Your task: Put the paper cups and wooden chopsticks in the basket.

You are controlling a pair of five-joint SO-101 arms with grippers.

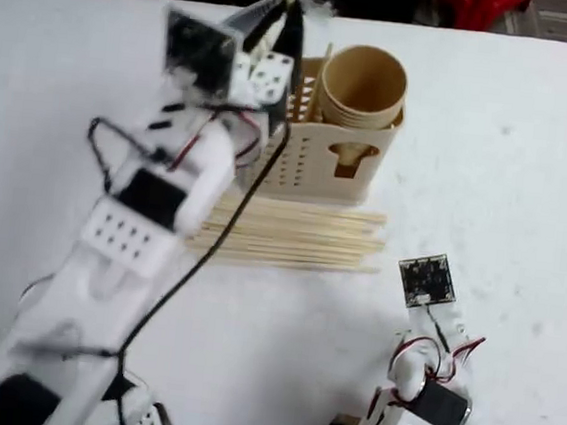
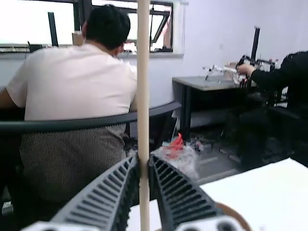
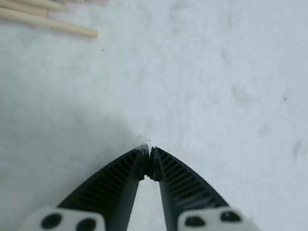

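My left gripper (image 2: 143, 163) has its fingers (image 2: 178, 192) clamped on a single chopstick (image 2: 143, 72). The stick stands upright and runs straight up through the narrow gap between the two fingers, with a good length showing above them. I judge it is held vertical so that it can go down end-first into a narrow compartment rather than lie across the rim.

From the high view, that gripper sits over the far left part of the basket (image 1: 352, 174), with the held stick above the compartment beside the paper cups (image 1: 365, 80). The cups are already stacked inside the basket, mouth up. A thin stick also seems to lean in the basket next to them.

The pile of chopsticks (image 1: 292, 231) lies flat on the tabletop (image 3: 216, 72), just in front of the basket, so most of the task is left to do.

My right gripper (image 3: 148, 156) hangs low over bare tabletop with its fingers together, tips touching and nothing between them. The nearest ends of the pile lie ahead of it and off to one side, apart from the fingertips.
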